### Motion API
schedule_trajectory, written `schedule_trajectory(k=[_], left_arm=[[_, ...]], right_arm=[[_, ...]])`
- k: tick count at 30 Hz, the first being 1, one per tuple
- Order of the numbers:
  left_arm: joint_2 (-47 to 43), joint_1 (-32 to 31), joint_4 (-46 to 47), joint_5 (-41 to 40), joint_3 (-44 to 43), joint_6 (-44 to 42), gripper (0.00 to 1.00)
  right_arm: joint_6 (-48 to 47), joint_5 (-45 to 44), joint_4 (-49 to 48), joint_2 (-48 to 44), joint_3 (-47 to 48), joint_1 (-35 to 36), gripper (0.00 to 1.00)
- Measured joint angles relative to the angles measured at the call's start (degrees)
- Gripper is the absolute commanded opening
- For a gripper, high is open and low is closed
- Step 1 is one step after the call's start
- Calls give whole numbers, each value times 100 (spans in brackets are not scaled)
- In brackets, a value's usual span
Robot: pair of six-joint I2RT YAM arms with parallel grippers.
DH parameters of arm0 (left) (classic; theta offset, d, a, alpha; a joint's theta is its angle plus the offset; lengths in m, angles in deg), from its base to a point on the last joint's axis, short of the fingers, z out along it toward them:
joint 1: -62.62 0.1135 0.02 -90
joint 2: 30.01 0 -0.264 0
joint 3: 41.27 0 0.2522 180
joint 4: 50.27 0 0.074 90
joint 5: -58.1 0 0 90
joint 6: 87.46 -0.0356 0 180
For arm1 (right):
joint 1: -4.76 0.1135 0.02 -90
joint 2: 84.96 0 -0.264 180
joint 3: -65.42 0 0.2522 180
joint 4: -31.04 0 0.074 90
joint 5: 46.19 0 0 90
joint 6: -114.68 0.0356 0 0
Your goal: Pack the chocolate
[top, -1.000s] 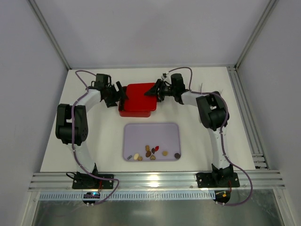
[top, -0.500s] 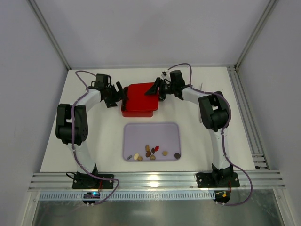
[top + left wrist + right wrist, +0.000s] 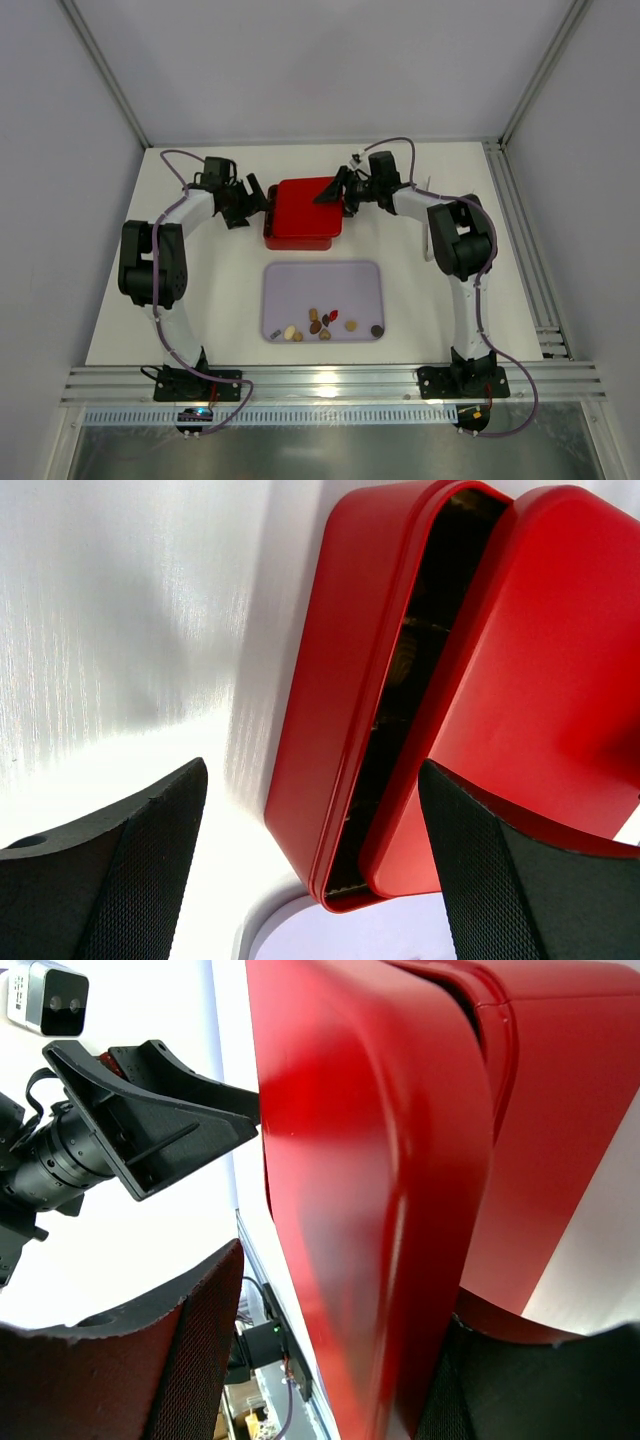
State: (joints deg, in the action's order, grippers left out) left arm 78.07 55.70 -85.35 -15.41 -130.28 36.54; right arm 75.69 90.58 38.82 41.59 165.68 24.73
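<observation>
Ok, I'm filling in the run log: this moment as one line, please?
left pincer: open, beside red box | right pincer: open, astride lid | lid: ajar | chocolates: loose on lilac tray

The chocolates (image 3: 325, 325) on the lilac tray (image 3: 290, 280) are way too tiny from the top camera to sort by shape. They're just brownish and pale specks plus a reddish one. On the red box (image 3: 330, 710) the lid (image 3: 540, 670) sits skewed, so in the left wrist view the inside is only a dark slit. There's something tan in there, no idea what. The lid runs off the right edge in that view too. The left gripper (image 3: 312, 768) has both fingers (image 3: 120, 870) chopped by the bottom edge. The right wrist view is mostly lid, soft and cropped top and bottom. One finger of the right gripper (image 3: 345, 1290) is mostly behind it, so I can't tell if it's actually pinching.
</observation>
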Motion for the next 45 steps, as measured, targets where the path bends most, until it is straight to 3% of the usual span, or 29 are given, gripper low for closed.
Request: schedule_trajectory(k=[33,45], left_arm=[[0,0,15,205,0,4,84],[0,0,59,264,0,26,84]], right_arm=[[461,378,-501,-544,-997,-584,61],[-142,197,382,-693,-933,-706,61]])
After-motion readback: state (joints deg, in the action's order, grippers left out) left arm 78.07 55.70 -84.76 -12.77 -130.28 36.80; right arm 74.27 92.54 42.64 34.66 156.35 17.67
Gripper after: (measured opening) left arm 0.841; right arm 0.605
